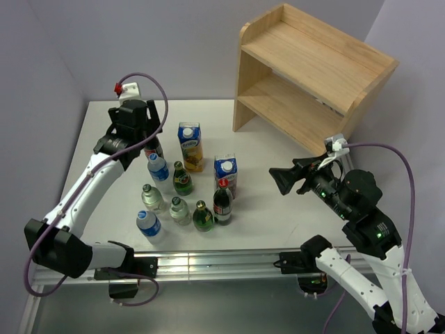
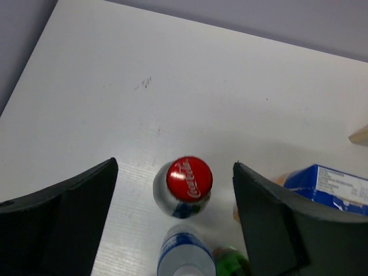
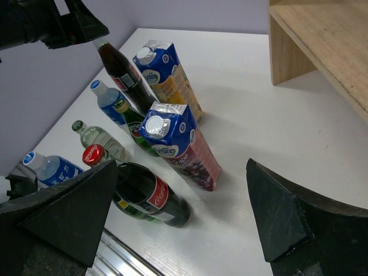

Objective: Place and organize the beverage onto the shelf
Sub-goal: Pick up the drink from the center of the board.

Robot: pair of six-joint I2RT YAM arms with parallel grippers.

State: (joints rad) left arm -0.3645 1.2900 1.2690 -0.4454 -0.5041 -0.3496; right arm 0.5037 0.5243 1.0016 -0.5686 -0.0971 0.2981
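My left arm reaches far forward from its base, wrist bent so my left claw slants downward. Its jaws are wide apart, with the fingers at both edges of the wrist view. My right arm is folded up near its base, forearm raised. My right claw aims roughly level toward the left, jaws spread wide too.

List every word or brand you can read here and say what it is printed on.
"Coca-Cola": white script on the red cap of a cola bottle.
Red label on a second cola bottle: "Coca-Cola" in white script.
Juice cartons: print too small to read.
Water bottles: labels blurred.
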